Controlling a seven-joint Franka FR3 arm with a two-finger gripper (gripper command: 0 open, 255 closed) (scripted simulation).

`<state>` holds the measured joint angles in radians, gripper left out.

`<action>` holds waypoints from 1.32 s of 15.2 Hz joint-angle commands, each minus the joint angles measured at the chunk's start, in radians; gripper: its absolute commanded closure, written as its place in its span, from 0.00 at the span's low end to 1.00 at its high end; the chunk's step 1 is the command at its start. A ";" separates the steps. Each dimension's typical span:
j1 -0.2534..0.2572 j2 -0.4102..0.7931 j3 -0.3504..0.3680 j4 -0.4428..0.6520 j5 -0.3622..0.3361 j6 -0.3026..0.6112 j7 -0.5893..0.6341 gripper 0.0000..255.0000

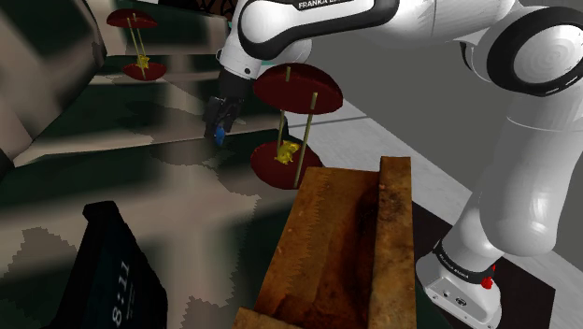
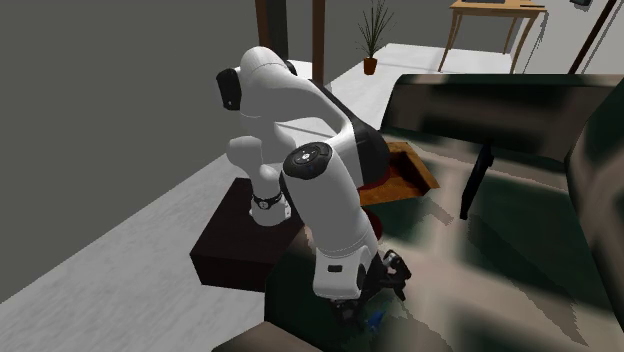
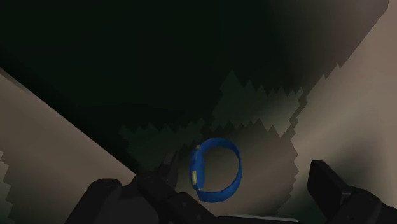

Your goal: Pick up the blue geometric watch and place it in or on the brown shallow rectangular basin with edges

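The wrist view is dim, mostly near-black shade, with a paler, jagged-edged patch of light around the blue watch [image 3: 217,170]. In the shoulder view the white arm [image 1: 523,140] is evenly bright while the surface [image 1: 140,187] beneath lies mottled with dark, saw-edged shadow.

Setting: home, living-rm type. Evidence: potted plant [image 2: 374,40] on light floor [image 2: 130,230], small wooden table [image 2: 497,12] in bkgd. Also dark green/beige sofa-like seat [image 2: 520,110] w/ backrest, black digital clock [image 1: 112,276] on it.
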<state>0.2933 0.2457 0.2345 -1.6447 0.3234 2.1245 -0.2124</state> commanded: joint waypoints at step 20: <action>0.000 -0.008 -0.002 0.107 -0.016 -0.110 0.038 1.00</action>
<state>0.2931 0.2397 0.2323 -1.5478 0.3083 2.0265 -0.1786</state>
